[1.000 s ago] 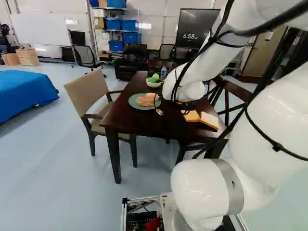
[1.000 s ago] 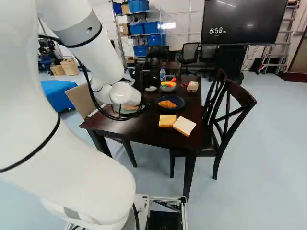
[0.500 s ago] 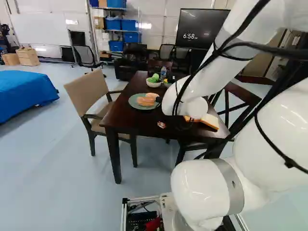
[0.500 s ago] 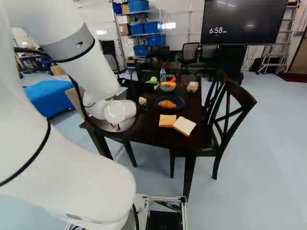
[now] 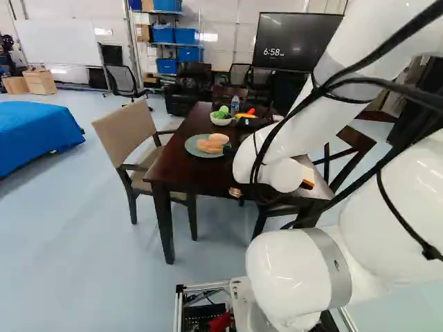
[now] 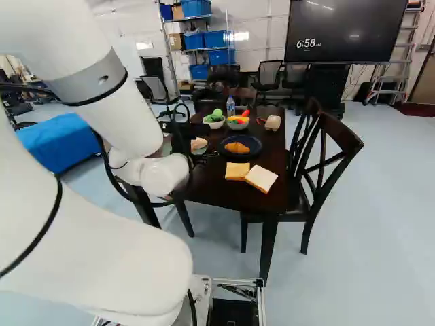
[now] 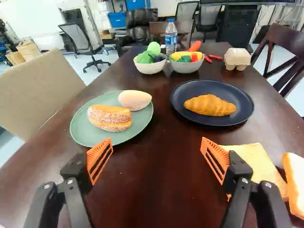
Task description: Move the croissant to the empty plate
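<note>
Reaching for the croissant (image 7: 210, 105), w/ the gripper (image 7: 157, 159) above the table (image 7: 156, 199). The pincer stands wide, pads (image 7: 99, 153) well apart, nothing btwn them. The croissant lies on the dark plate (image 7: 243, 108), ahead of the finger on the bread (image 7: 254, 159) side. N.B. no empty plate shows: the green plate (image 7: 140, 122) bears a bun (image 7: 135, 99) and a filled roll (image 7: 109, 118), so the intended destination can't be told from these views.

Step in hand (judged): approach for the pick; task prob. at an early stage. The croissant's long axis runs approx. in line w/ the finger spread; hence the wrist should turn first, so the pads close across its narrow middle, not on the tips. Centre over the middle, tilt down, then lower w/ fingers either side, stopping just short of the plate. Rim contact could tip or drag the plate; a low path could brush the bread. Close gently, as the croissant may be light & soft, or a stiff toy; its curve could let it roll in an off-centre grip. Lift straight up before any sideways travel, & confirm the target plate b/f release.
</note>
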